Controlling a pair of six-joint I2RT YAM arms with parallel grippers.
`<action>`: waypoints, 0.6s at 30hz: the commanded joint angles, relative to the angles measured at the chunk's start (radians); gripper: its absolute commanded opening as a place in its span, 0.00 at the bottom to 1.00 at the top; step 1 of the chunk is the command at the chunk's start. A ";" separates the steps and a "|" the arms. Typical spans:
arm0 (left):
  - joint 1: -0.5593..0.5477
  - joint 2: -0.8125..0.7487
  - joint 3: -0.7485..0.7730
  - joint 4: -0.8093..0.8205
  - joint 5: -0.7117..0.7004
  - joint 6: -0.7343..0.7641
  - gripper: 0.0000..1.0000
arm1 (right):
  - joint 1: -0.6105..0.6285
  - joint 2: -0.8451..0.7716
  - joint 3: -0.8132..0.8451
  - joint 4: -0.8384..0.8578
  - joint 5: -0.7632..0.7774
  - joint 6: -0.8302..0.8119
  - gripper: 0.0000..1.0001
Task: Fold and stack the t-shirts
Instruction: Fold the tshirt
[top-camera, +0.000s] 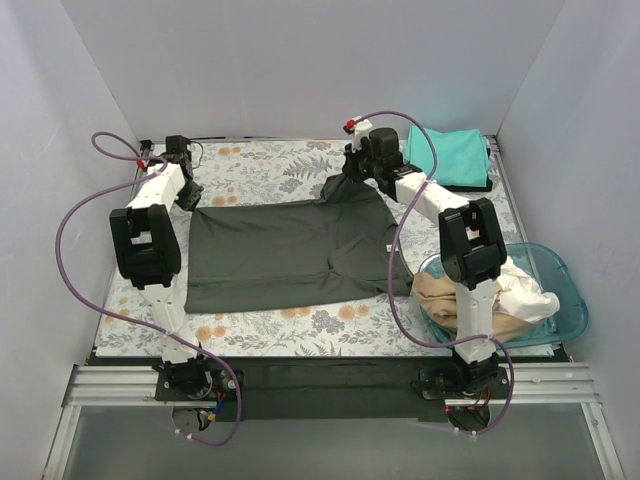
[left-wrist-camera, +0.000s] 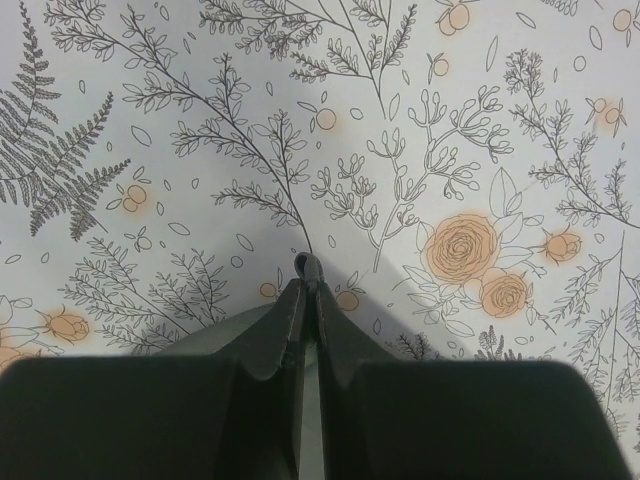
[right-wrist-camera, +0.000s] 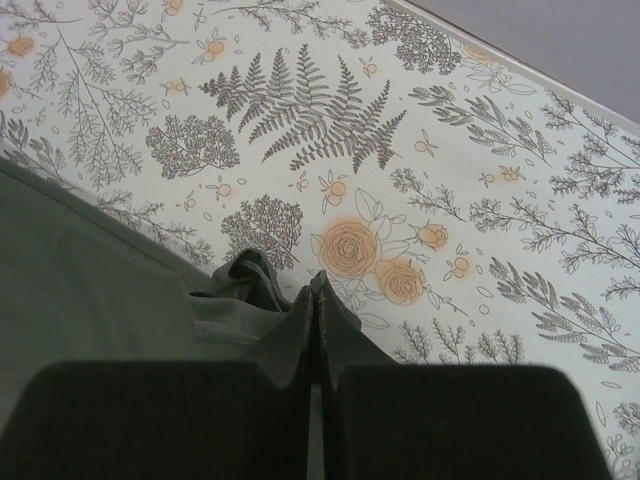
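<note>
A dark grey t-shirt (top-camera: 285, 252) lies spread flat across the middle of the floral table. My left gripper (top-camera: 190, 200) is at its far left corner, and in the left wrist view it (left-wrist-camera: 307, 272) is shut on a small fold of the grey cloth (left-wrist-camera: 306, 264). My right gripper (top-camera: 346, 178) is at the far right corner, lifting that part of the shirt into a peak. In the right wrist view it (right-wrist-camera: 318, 292) is shut on the bunched grey hem (right-wrist-camera: 235, 300). A folded teal t-shirt (top-camera: 448, 153) rests at the far right.
A translucent blue basin (top-camera: 565, 290) at the near right holds a tan t-shirt (top-camera: 435, 295) and a white one (top-camera: 525, 290). A dark layer (top-camera: 470, 186) shows under the teal shirt. White walls close in the table on three sides. Purple cables loop off both arms.
</note>
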 joint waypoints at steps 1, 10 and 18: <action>-0.001 -0.075 -0.001 0.007 -0.049 0.028 0.00 | 0.002 -0.099 -0.034 0.073 0.014 -0.036 0.01; -0.003 -0.141 -0.120 0.072 0.002 0.069 0.00 | 0.004 -0.213 -0.151 0.088 0.000 -0.038 0.01; -0.006 -0.257 -0.261 0.149 0.065 0.052 0.00 | 0.013 -0.385 -0.362 0.104 0.011 -0.039 0.01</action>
